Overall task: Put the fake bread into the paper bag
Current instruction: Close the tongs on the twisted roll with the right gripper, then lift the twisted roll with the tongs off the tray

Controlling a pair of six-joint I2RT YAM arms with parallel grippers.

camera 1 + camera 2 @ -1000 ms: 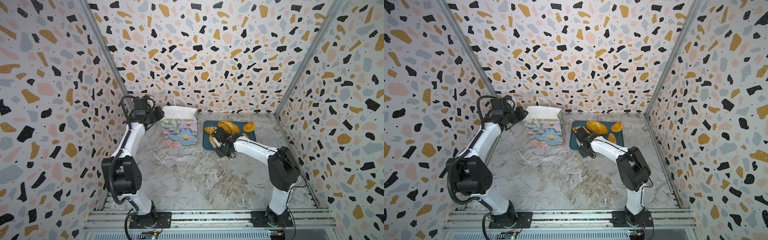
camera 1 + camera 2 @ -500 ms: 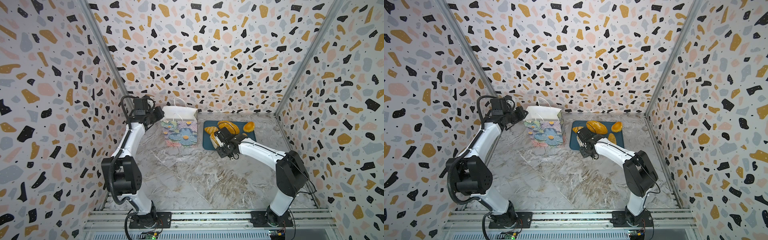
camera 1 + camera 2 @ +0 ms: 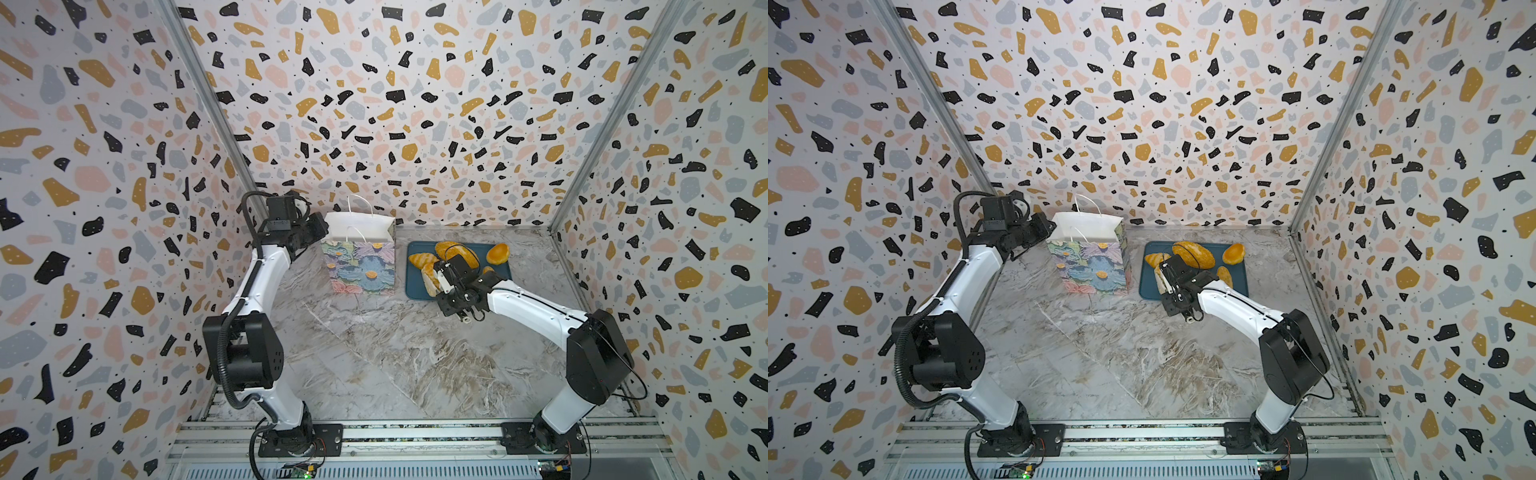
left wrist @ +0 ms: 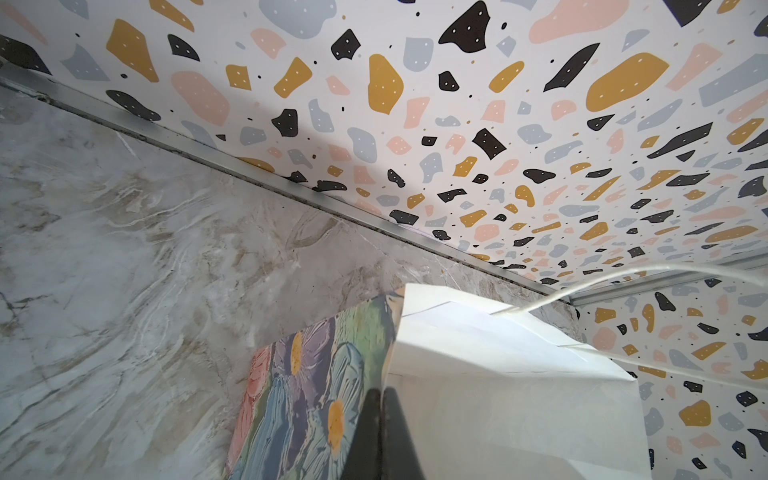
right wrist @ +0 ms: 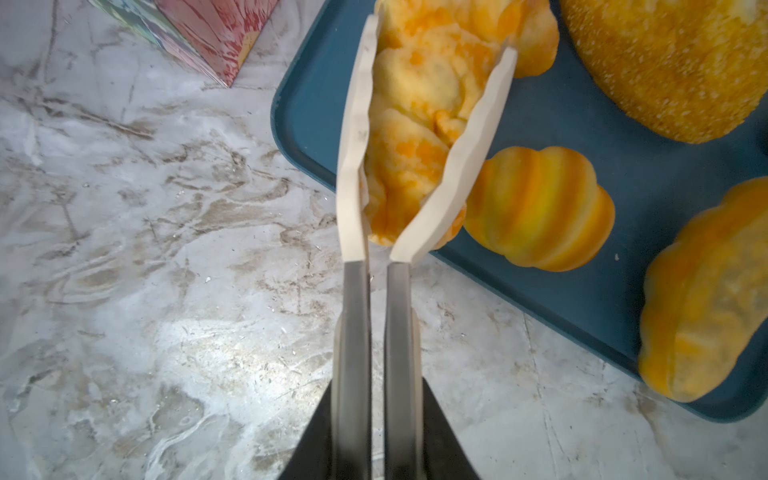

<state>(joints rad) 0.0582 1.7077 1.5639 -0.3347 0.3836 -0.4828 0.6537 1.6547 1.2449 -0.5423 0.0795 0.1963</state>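
Golden roll (image 5: 415, 124) is between the closing jaws of my R gripper (image 5: 442, 37) over the teal tray (image 5: 316, 104) corner, other breads (image 5: 536, 208) lie right beside my jaws, my L gripper (image 4: 381, 395) pinches the rim of the paper bag (image 3: 359, 266) nearby, bag's inside hidden, so prob. most left to do.

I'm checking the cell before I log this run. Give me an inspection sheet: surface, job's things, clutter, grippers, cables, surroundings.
Surface: marble-look table, no spills seen.
Job's things: paper bag upright, mouth open; speckled loaf, round bun and croissant on the teal tray beside it.
Clutter: nothing seen.
Grippers: left gripper shut on the bag's rim; right gripper closing on a long roll.
Cables: black cable loops along the left arm; thin wire at the right arm.
Surroundings: terrazzo-print walls on three sides.
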